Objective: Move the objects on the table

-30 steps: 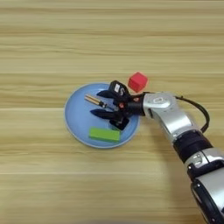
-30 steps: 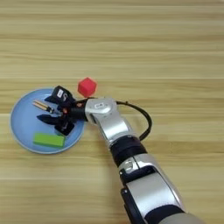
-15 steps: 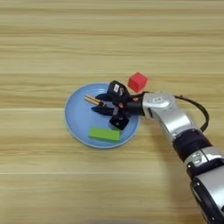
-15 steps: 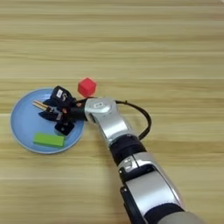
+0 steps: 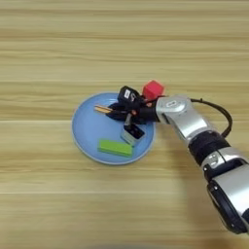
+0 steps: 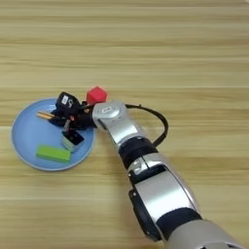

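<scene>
A blue plate (image 5: 87, 131) lies on the wooden table (image 5: 58, 44). My right gripper (image 5: 121, 112) reaches in from the right over the plate's right half. The screwdriver's orange-brown handle (image 5: 101, 109) pokes out to its left. A black block with a white mark is part of the gripper's far side at the plate's rim. A small dark piece with pale sides (image 5: 132, 134) lies just below the gripper; I cannot tell if it belongs to the gripper. The green block (image 5: 115, 148) lies flat in the plate's near part. The red cube (image 5: 153, 90) stands on the table beside the wrist.
A black cable (image 5: 219, 109) loops off the silver forearm (image 5: 187, 121), which crosses the table from the lower right. Bare wood surrounds the plate on the left, far and near sides.
</scene>
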Controlling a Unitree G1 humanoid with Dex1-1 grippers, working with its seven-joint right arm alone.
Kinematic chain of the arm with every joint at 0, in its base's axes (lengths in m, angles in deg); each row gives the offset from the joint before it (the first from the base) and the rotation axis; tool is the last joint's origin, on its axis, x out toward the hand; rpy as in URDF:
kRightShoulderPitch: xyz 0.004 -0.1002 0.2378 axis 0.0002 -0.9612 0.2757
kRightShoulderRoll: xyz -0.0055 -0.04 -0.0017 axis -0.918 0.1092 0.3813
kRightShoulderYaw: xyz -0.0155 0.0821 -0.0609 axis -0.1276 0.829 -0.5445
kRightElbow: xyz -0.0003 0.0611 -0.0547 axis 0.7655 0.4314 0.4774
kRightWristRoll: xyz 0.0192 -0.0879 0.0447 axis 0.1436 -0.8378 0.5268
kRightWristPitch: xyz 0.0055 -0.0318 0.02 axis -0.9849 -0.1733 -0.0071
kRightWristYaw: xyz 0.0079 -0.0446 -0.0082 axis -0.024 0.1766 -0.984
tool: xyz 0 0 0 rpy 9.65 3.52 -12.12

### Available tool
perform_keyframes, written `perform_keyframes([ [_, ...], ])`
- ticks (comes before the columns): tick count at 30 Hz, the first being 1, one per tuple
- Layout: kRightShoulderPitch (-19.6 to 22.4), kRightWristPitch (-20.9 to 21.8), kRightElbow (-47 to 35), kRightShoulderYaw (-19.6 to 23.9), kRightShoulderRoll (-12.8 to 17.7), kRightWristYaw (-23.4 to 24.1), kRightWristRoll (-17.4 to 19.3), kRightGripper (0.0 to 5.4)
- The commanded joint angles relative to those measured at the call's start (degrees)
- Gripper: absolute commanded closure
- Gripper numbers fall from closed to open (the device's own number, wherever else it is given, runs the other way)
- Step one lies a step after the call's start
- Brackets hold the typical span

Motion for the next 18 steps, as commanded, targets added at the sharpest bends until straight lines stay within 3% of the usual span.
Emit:
perform_keyframes([
  [1, 1.68, 0.06, 3.18, -1.34, 1.07, 1.90, -3.31, 4.59],
  [9, 2.36, 1.23, 3.60, -0.92, 1.04, 1.51, -2.43, 4.59],
  [18, 2.64, -2.06, -7.55, 4.03, 2.99, -2.03, 2.55, 4.59],
])
